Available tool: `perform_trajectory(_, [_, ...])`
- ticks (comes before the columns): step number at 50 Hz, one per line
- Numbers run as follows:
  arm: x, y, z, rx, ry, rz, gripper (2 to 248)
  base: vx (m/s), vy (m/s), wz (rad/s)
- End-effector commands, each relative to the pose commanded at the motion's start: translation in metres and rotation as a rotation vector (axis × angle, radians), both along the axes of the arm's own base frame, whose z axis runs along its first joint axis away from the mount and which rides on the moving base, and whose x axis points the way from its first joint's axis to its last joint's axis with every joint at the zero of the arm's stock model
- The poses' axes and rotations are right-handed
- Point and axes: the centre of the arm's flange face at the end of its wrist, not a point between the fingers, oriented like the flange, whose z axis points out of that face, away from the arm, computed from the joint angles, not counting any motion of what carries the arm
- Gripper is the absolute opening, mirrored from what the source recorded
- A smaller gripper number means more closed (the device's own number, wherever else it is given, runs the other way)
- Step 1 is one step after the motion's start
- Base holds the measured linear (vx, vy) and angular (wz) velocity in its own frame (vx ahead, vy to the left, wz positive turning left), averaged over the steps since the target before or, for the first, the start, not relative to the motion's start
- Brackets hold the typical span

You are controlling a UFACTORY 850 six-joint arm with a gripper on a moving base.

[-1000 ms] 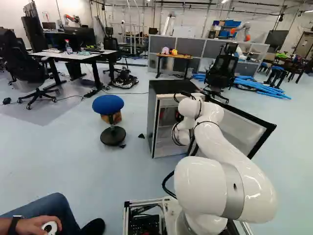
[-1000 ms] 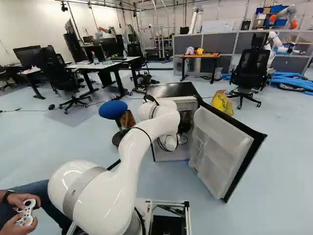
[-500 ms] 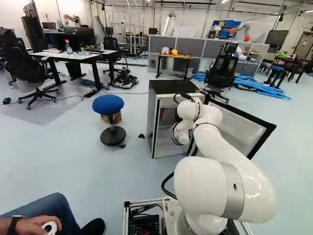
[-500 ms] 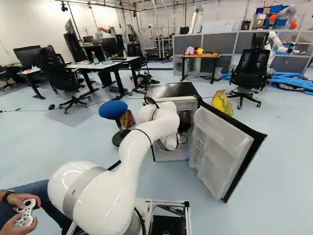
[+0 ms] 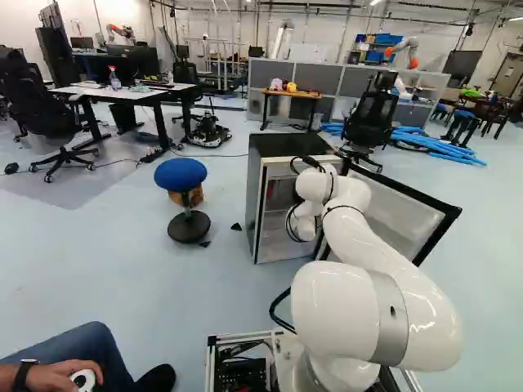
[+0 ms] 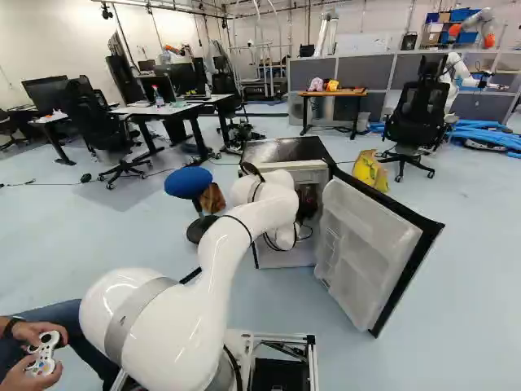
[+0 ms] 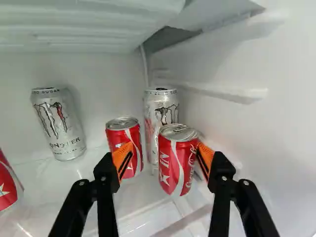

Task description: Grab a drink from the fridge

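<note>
My gripper reaches into the open fridge in the right base view, largely hidden by the arm. The wrist view shows the gripper open inside. A red can stands between its fingers, close to one orange pad; whether they touch I cannot tell. The other pad overlaps a second red can, with a gap between this pad and the first can. A silver can stands behind the red pair. Another silver can and a partly seen red can stand off to one side.
The fridge door hangs open beside the arm. A fridge side wall rises close by one finger, under a shelf. A blue stool stands beside the fridge. A person's hand holds a controller near the base.
The upper arm and wrist have shifted slightly toward the left of the left base view. The base, the fridge and its door have stayed where they were.
</note>
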Motion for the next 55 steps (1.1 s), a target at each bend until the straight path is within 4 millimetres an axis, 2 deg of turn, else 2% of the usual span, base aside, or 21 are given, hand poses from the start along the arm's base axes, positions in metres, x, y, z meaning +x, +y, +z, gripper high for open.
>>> perform_trajectory(25, [0.000, 0.003, 0.000, 0.001, 0.002, 0.005, 182, 0.000, 0.000, 0.000])
perform_trajectory(55, [0.011, 0.003, -0.006, -0.009, -0.027, 0.009, 182, 0.000, 0.000, 0.000])
